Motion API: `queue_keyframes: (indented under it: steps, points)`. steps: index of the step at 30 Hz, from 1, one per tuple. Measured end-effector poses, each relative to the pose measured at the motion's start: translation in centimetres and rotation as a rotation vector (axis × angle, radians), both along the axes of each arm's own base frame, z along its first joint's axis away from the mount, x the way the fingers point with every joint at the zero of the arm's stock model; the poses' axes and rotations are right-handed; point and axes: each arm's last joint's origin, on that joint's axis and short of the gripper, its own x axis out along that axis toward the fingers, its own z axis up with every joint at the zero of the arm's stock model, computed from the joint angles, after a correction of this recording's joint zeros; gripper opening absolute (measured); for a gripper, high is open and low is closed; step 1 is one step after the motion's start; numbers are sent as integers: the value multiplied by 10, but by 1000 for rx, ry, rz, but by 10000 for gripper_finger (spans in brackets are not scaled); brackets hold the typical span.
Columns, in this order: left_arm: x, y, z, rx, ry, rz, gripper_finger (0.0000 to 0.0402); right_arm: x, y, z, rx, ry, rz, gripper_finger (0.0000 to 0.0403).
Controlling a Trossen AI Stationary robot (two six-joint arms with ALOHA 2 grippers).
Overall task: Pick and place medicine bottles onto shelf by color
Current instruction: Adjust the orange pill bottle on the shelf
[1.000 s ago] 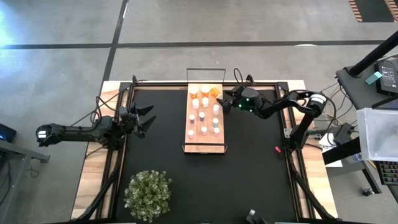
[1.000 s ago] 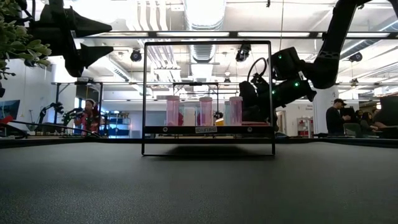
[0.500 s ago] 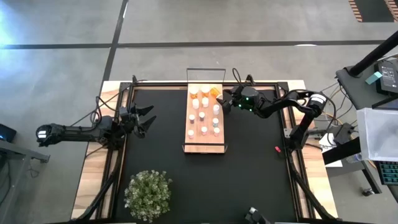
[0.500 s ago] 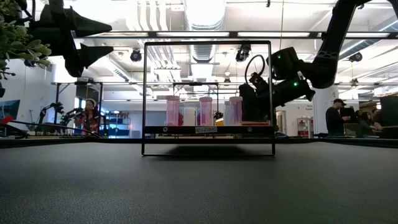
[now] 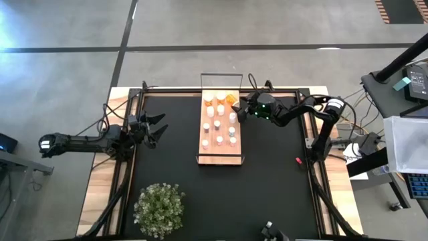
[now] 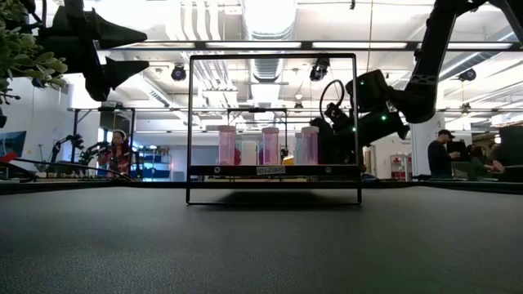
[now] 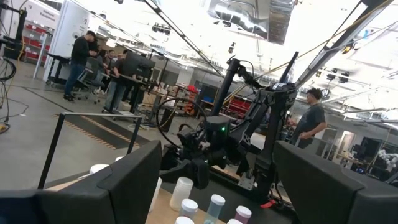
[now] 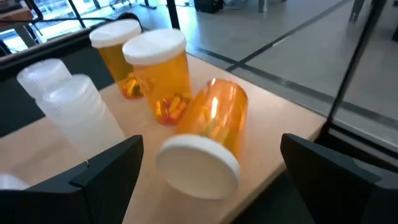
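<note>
The light-wood shelf lies in the middle of the black mat, with several small medicine bottles standing on it. At its far end are two upright orange bottles with white caps. A third orange bottle lies on its side, its cap toward my right gripper. My right gripper is open at the shelf's far right corner, with a finger on each side of the lying bottle and short of it. My left gripper waits open at the mat's left edge.
Clear whitish bottles stand beside the orange ones, and pink bottles stand nearer on the shelf. A thin black frame rises at the shelf's ends. A potted plant stands near left, and a small red thing lies on the mat's right.
My right gripper has edged a little lower and closer to the orange bottles at the shelf's far end, rolling slightly. It stays open. No bottle has moved.
</note>
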Motion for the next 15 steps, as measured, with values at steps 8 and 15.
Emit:
queue_keyframes:
  steps: [8, 15]
  points:
    - [0, 0, 0, 0, 0, 0, 295, 5, -5, -7, 6, 14, -2, 370]
    - [0, 0, 0, 0, 0, 0, 295, 5, -6, -14, 34, 5, -14, 370]
